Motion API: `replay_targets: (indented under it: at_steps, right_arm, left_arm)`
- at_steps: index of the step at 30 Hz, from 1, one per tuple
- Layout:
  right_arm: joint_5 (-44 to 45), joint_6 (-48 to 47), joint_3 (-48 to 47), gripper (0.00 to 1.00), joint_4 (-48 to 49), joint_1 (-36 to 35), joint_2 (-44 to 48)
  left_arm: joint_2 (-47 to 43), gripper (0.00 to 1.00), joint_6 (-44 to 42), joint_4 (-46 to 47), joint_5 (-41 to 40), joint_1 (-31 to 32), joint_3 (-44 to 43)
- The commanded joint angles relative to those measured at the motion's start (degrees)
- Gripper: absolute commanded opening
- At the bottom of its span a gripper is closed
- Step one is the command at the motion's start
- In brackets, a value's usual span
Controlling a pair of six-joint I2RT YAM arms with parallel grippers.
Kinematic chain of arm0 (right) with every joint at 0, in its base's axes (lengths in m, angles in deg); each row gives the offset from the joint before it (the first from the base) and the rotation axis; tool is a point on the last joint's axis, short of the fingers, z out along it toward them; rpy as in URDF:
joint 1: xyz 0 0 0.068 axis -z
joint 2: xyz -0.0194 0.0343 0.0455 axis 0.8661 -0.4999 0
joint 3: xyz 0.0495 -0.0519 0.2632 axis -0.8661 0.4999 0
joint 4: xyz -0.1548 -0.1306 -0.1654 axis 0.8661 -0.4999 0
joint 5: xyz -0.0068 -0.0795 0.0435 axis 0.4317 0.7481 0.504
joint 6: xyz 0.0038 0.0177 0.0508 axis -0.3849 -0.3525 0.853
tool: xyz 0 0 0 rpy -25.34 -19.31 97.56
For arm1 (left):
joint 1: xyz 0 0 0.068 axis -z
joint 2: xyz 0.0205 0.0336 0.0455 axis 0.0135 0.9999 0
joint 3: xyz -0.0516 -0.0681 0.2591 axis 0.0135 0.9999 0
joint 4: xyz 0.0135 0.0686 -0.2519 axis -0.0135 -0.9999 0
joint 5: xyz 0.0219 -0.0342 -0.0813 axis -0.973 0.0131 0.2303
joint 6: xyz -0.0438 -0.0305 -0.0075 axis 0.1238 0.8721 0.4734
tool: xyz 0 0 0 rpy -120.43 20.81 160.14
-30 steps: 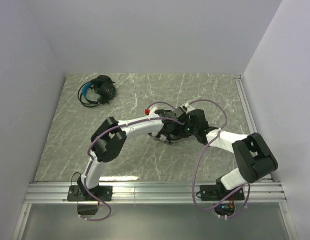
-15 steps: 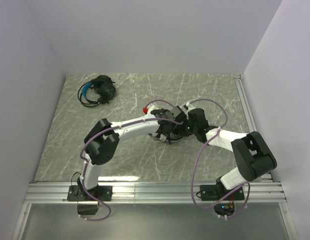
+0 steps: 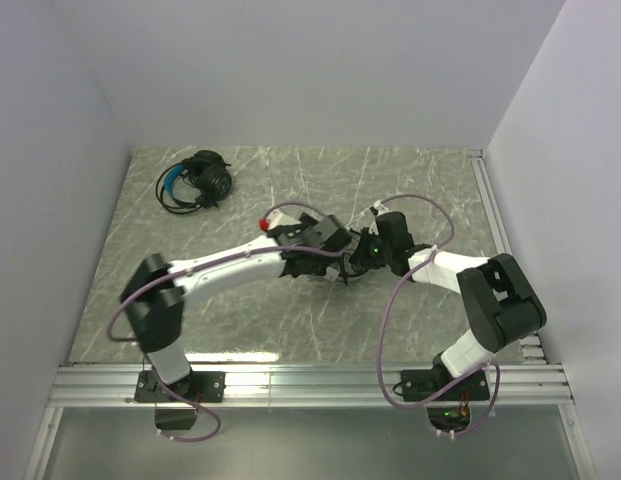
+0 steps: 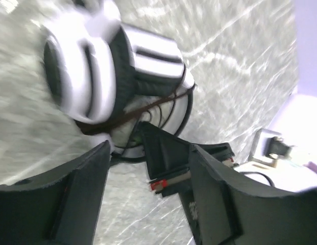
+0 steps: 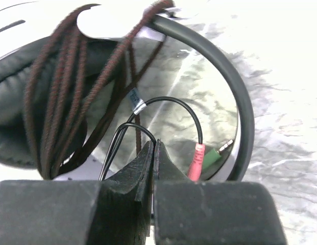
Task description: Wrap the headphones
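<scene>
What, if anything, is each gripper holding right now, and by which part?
The right gripper is shut on the thin black cable of the white headset, near its pink and green plugs. The left gripper is open, holding nothing.

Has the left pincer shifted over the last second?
Yes. In the top view the left pincer has slid left, closer to the blue-banded headset in the far-left corner, which stayed put.

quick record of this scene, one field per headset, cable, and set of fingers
white headset: table centre, between both arms
cable: wound around white headset, thin end pinched
plugs: pink and green, unheld
right fingers: shut on cable
left fingers: open, beside white headset
black headset: far left, away from both arms
</scene>
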Motion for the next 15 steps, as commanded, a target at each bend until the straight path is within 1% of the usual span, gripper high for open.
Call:
replay_targets:
  at_steps: [1,2,4,5,7,8,9,11,15]
  right_arm:
    - [5.65,0.11,-2.33,0.00,-1.99,0.57,-1.50]
    - [6.09,0.11,-2.60,0.00,-2.26,0.39,-1.76]
    - [8.11,0.20,-3.65,0.00,-3.66,-0.48,-2.55]
    - [8.73,0.28,-4.00,0.00,-4.10,-0.66,-2.90]
    - [9.96,0.29,-5.14,0.00,-5.51,-1.36,-3.78]
    - [10.31,0.20,-5.32,0.00,-5.68,-1.54,-3.96]
    - [10.49,0.02,-5.58,0.00,-6.03,-1.71,-4.22]
    - [11.10,0.02,-5.85,0.00,-6.39,-1.89,-4.31]
    - [12.24,0.02,-6.02,0.00,-6.57,-2.07,-3.52]
  left_arm:
    - [-10.38,0.71,4.37,0.48,-6.55,0.16,7.54]
    - [-14.75,0.73,4.56,0.74,-8.30,0.16,9.15]
    - [-18.91,0.78,4.47,0.75,-9.55,0.16,13.27]
    - [-22.58,0.80,4.73,0.22,-10.68,0.07,14.34]
    - [-26.03,0.83,4.21,0.13,-10.96,-0.37,17.84]
    - [-29.27,0.84,3.77,0.22,-10.96,-1.06,18.99]
    - [-30.78,0.85,3.59,0.57,-10.96,-1.24,20.22]
    - [-34.99,0.86,0.53,3.11,-10.87,-2.12,23.92]
    - [-40.19,0.88,-1.59,4.08,-10.08,-3.79,29.02]
